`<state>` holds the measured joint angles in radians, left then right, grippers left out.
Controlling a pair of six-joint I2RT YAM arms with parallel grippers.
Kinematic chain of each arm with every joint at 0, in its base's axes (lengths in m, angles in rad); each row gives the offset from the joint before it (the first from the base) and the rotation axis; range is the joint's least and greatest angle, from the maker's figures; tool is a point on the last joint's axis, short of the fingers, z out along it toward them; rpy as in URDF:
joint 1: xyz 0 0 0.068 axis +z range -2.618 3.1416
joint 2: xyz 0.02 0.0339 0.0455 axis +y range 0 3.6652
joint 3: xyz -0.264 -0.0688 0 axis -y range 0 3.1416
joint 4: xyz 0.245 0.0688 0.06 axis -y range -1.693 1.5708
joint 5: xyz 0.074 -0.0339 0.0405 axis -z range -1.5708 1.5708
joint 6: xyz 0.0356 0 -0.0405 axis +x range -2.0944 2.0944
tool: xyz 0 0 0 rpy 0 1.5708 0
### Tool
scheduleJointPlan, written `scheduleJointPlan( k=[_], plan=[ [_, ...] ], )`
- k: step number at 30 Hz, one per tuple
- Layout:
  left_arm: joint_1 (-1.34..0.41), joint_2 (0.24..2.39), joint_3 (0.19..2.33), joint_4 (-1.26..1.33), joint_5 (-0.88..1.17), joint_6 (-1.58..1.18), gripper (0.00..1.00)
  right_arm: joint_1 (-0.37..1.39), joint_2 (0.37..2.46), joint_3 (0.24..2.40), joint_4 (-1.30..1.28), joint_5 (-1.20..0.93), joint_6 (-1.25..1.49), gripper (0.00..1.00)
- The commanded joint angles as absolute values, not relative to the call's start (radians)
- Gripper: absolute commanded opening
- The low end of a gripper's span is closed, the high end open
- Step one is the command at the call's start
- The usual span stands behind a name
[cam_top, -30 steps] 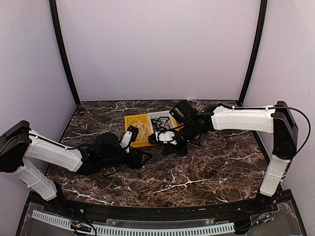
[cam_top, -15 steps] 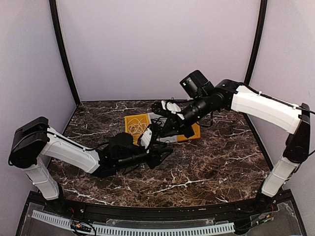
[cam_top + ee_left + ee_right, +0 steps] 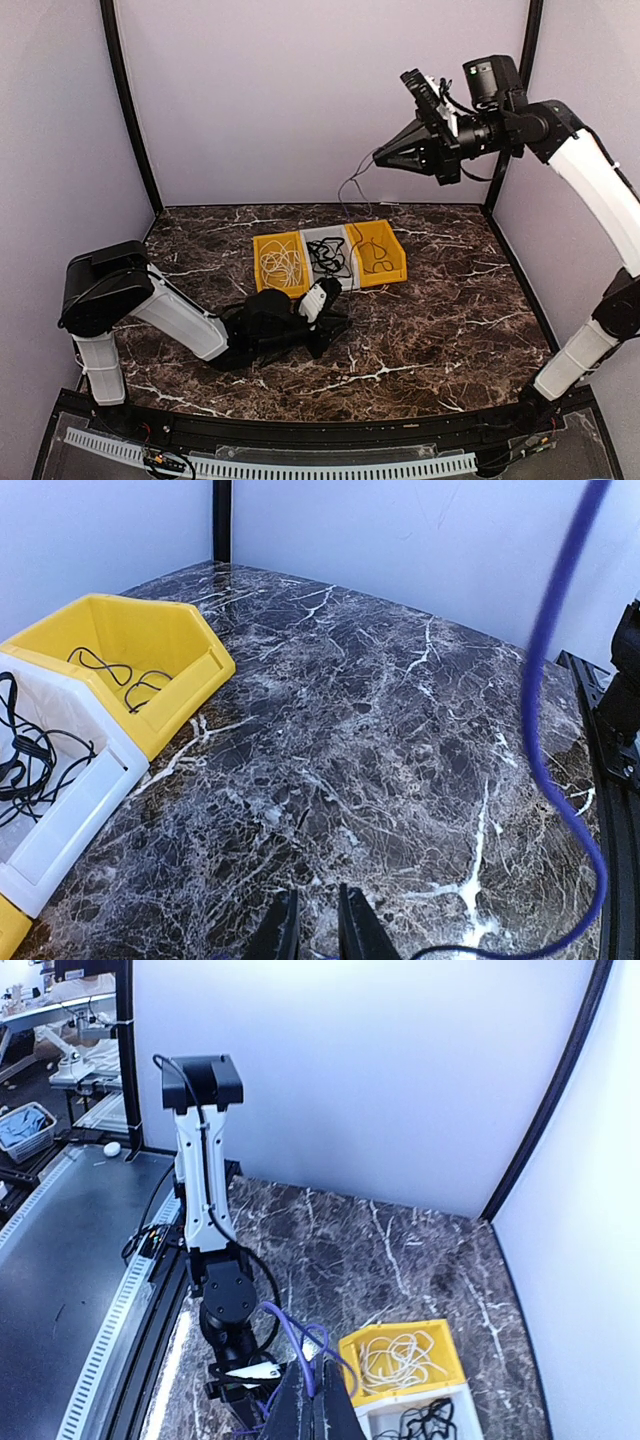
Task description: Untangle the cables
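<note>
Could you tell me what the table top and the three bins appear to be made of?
Table top: dark brown with white veins and a slight sheen; marble or a printed laminate, I cannot tell. The right yellow bin, the white bin and the left yellow bin: probably moulded plastic, given even colour, smooth faces and rounded edges.

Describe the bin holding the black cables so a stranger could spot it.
On the marble table, three bins stand in a row toward the back wall. Take the middle bin, with black cables inside. It alone is white; the left bin and right bin are yellow.
</note>
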<state>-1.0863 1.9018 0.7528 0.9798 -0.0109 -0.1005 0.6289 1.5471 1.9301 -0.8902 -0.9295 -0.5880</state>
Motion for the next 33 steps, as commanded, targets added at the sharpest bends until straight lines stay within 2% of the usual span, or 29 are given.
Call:
scheduleJointPlan(
  k=[1, 4, 14, 22, 25, 28, 30, 33],
  plan=[
    [-1.083, 1.908, 0.752, 1.008, -0.002, -0.099, 0.15, 0.547, 1.485, 2.019, -0.843, -1.042, -0.513, 0.00],
    [-1.083, 1.908, 0.741, 0.984, -0.001, -0.104, 0.15, 0.505, 1.451, 2.037, -0.769, -1.046, -0.465, 0.00],
    [-1.083, 1.879, 0.679, 0.941, -0.025, -0.124, 0.14, 0.338, 1.473, 2.307, -0.676, -1.053, -0.327, 0.00],
    [-1.084, 1.783, 0.648, 0.912, -0.040, -0.131, 0.15, 0.325, 1.457, 2.143, -0.588, -0.947, -0.309, 0.00],
    [-1.085, 1.714, 0.620, 0.933, -0.046, -0.159, 0.27, 0.320, 1.453, 2.074, -0.555, -0.928, -0.292, 0.00],
    [-1.087, 1.660, 0.591, 0.991, -0.073, -0.187, 0.49, 0.319, 1.451, 2.025, -0.513, -0.947, -0.261, 0.00],
    [-1.088, 1.633, 0.596, 1.027, -0.083, -0.184, 0.58, 0.319, 1.453, 1.994, -0.483, -0.976, -0.232, 0.00],
    [-1.089, 1.626, 0.643, 1.047, -0.056, -0.165, 0.62, 0.320, 1.453, 1.945, -0.445, -1.006, -0.196, 0.00]
  ],
)
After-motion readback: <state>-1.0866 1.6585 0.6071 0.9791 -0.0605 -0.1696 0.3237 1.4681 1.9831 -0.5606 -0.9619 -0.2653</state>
